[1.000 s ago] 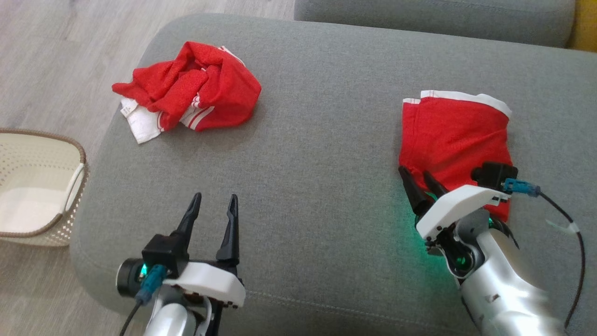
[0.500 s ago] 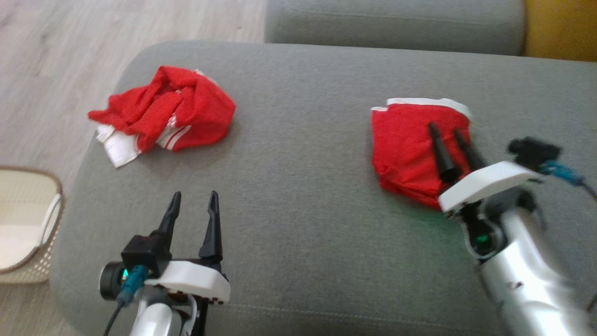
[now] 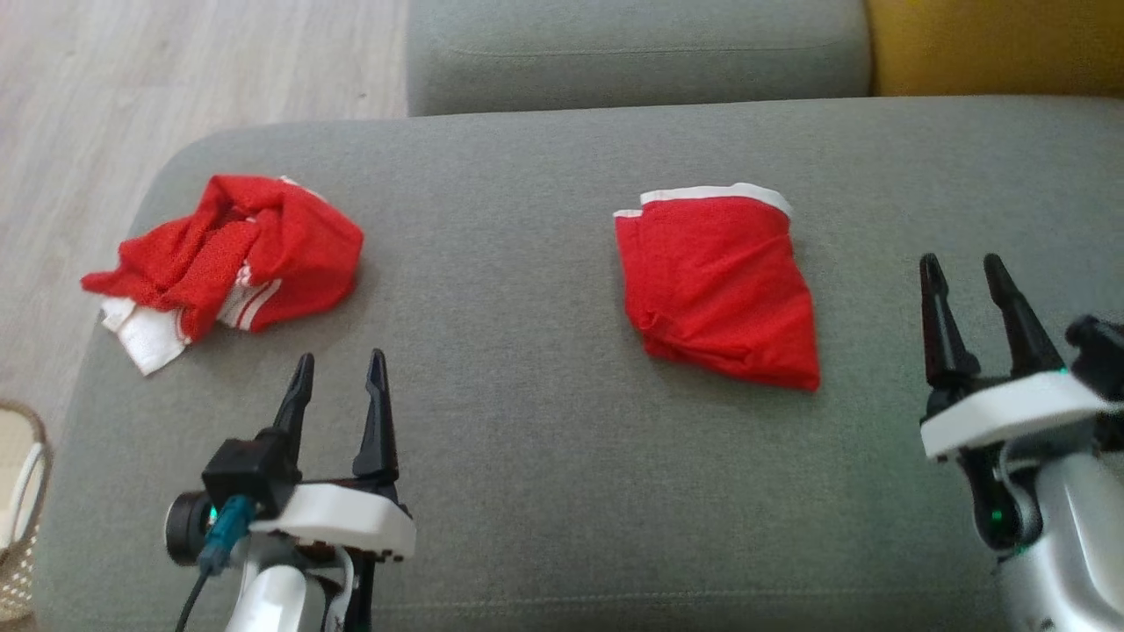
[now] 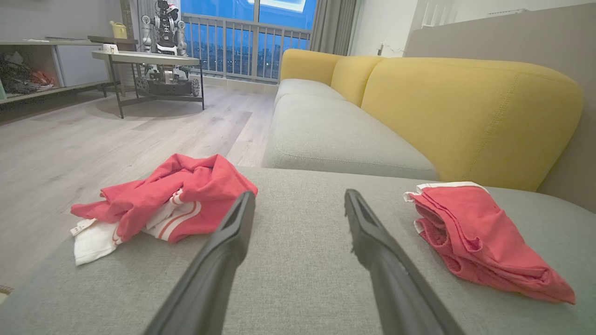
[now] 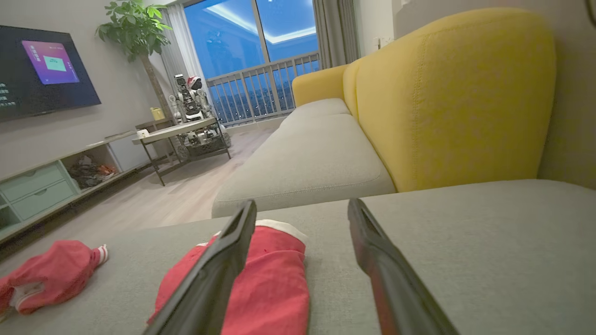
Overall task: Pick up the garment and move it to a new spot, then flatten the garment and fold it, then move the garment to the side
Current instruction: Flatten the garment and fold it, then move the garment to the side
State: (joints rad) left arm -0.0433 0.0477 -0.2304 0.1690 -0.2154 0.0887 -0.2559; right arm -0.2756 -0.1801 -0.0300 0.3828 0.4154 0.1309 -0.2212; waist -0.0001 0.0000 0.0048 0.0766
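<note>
The folded red garment (image 3: 716, 285) lies flat on the grey sofa seat (image 3: 527, 483), right of centre, its white waistband toward the seat's far edge; a 2nd, crumpled red garment (image 3: 228, 259) sits near the seat's left edge. Both grippers are empty, fingers spread wide; the left gripper (image 3: 341, 358) hovers over the seat, nearer the crumpled heap; the right gripper (image 3: 961, 263) stands beside the folded piece, apart from it. Risks, as I judge them: the fold looks loose at its lower corner, so a brush from the right fingers could spring it open; a 1-layer pinch on the crumpled heap could drag it over the edge toward the basket (image 3: 22, 491); soft upholstery may snag a fingertip pressed too deep.
</note>
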